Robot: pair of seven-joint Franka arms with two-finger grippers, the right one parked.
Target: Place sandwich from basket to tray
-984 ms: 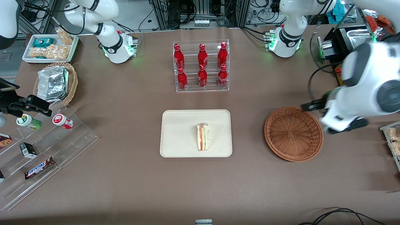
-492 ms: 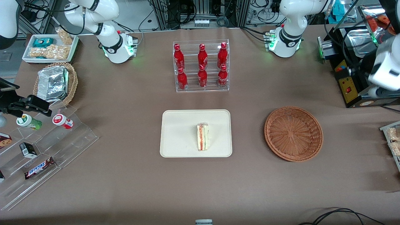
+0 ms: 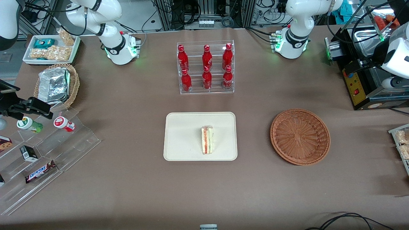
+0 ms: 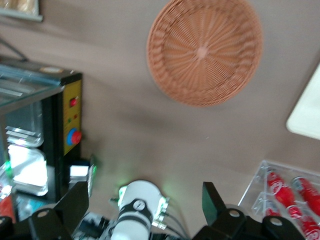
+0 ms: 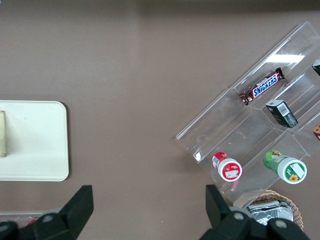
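The sandwich (image 3: 207, 140), a pale wedge with red-orange stripes, lies on the cream tray (image 3: 182, 127) in the middle of the table. The reddish-brown wicker basket (image 3: 300, 136) beside the tray, toward the working arm's end, holds nothing. My left arm (image 3: 396, 60) is drawn back high over the table's edge at that end, above the black box. In the left wrist view my gripper (image 4: 144, 191) is open with nothing between its fingers, looking down at the basket (image 4: 205, 50) and a corner of the tray (image 4: 307, 120). The right wrist view catches the tray (image 5: 35, 140) and the sandwich's edge (image 5: 2, 134).
A clear rack of red bottles (image 3: 206, 67) stands farther from the camera than the tray. A black box with buttons (image 3: 354, 84) sits under my arm. Toward the parked arm's end are a stepped acrylic shelf (image 3: 48, 153), a foil-filled tan basket (image 3: 57, 84) and a white snack tray (image 3: 51, 49).
My left arm has pulled away from beside the basket, up and back toward the table's edge over the black box. The sandwich, tray and basket have not moved.
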